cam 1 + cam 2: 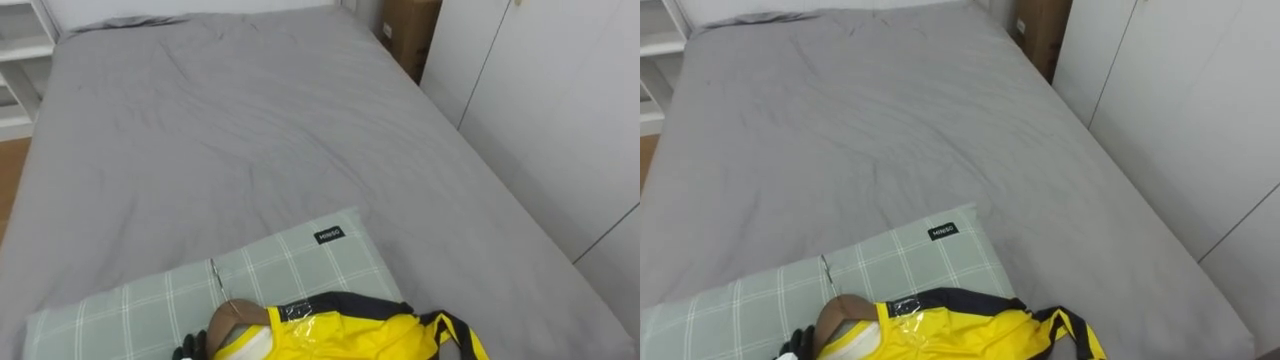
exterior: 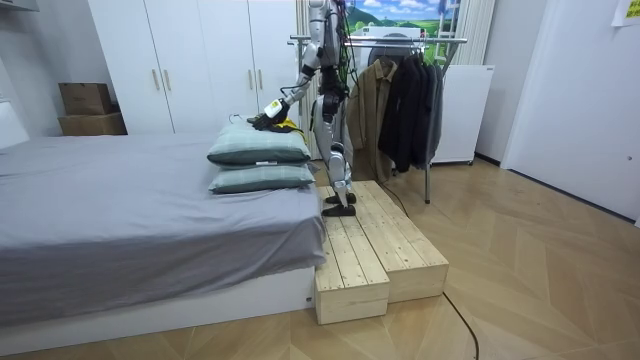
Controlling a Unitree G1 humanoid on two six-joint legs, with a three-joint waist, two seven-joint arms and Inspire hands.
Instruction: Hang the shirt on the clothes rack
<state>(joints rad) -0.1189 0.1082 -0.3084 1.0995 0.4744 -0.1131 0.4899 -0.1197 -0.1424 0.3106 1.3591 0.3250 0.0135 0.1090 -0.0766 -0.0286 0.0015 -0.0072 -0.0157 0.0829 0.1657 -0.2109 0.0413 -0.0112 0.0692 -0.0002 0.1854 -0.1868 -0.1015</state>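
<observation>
At the near edge of the eye views, the left hand (image 1: pixel 190 349) is seen against the collar of a yellow shirt (image 1: pixel 360 338) with black trim. Whether its fingers are closed on anything cannot be told. The shirt is laid on a green checked pillow (image 1: pixel 300 265), and a brown piece (image 1: pixel 235 318) shows at its neck. Beyond is a grey bed (image 1: pixel 250 130). In the room view the robot stands on a wooden platform (image 2: pixel 375 245) beside the bed, with a clothes rack (image 2: pixel 440 41) behind it.
</observation>
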